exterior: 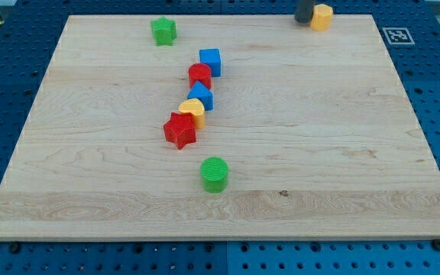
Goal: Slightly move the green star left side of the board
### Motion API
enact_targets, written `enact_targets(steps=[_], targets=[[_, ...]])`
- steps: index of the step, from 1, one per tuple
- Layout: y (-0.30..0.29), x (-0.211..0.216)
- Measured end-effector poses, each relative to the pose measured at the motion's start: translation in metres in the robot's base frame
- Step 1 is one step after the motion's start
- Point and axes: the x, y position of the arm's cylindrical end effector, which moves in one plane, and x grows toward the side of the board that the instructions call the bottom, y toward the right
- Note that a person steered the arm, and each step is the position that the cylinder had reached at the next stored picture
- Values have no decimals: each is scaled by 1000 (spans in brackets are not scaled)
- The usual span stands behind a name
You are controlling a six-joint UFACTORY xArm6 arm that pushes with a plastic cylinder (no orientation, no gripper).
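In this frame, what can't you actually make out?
- My tip: the camera view's top edge cuts off the rod above it; whether it touches the yellow block beside it is unclear.
- Yellow block: its left side hides behind the rod, so its shape is uncertain.
- Yellow heart: partly covered by the red star crowding it.
- Green star: fully visible.

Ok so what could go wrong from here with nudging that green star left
1. My tip sits at the view's top right, right beside the yellow block, far from the green star. Setting off carelessly could shove that yellow block off the board's top edge.
2. The star lies near the top edge; an off-centre push may spin it or drive it upward off the board.
3. A low approach path could clip the blue cube heading the central chain.
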Motion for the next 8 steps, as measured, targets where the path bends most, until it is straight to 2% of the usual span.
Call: enact_targets(steps=[2, 4, 8], targets=[[36, 0], [15, 0], [-168, -1]])
